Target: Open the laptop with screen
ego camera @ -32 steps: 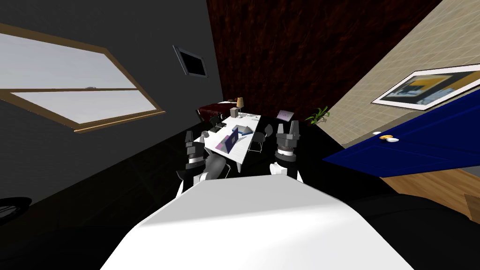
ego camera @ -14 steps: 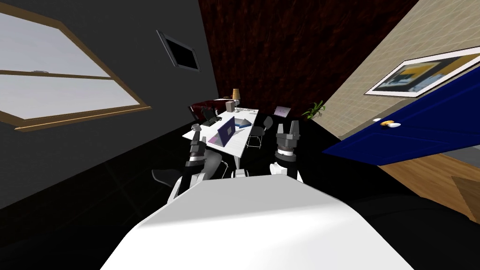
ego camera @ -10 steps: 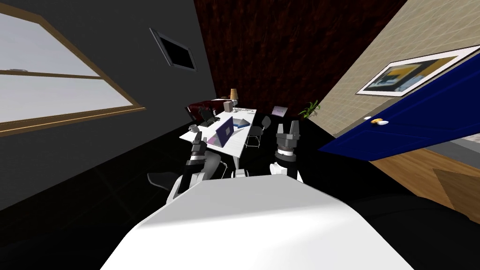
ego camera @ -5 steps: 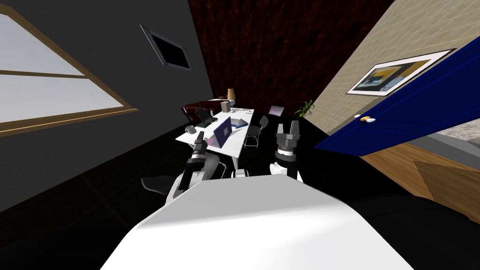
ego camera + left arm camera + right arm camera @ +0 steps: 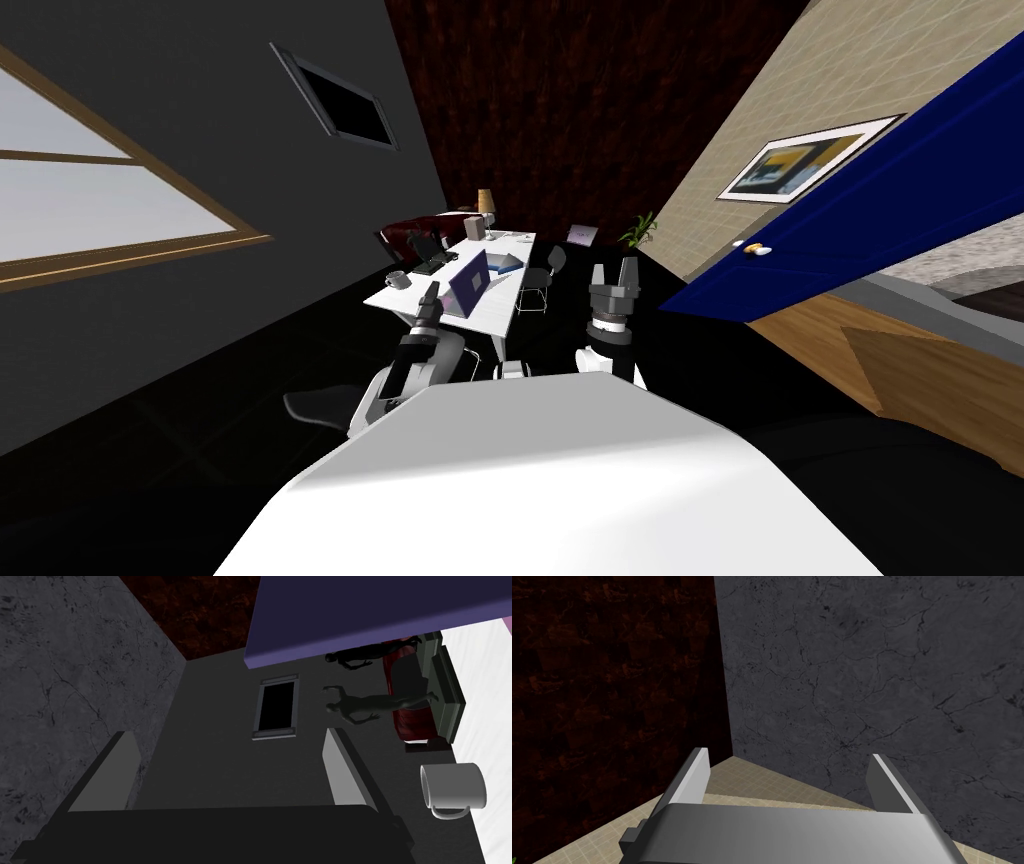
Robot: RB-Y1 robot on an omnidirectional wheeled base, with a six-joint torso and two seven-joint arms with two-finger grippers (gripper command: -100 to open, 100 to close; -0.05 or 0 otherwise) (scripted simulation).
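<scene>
left gripper point(image 5: 227, 733) wide, empty | laptop point(image 5: 370, 611) lid just ahead | mug point(image 5: 455, 792) close beside, risk of toppling on swing-in | right gripper point(image 5: 789, 758) wide

Table point(image 5: 495, 306) sits ahead, mid-room. Laptop point(image 5: 469, 282) on its near half, mug point(image 5: 396, 280) left of it at the near-left corner. Lamp point(image 5: 485, 200) and box point(image 5: 473, 226) at the far end. Right chair point(image 5: 540, 275) beside table's right edge. Plant point(image 5: 637, 230) far right, door point(image 5: 850, 230) right, window point(image 5: 90, 215) left. Left gripper point(image 5: 431, 290) near the laptop's near side.
</scene>
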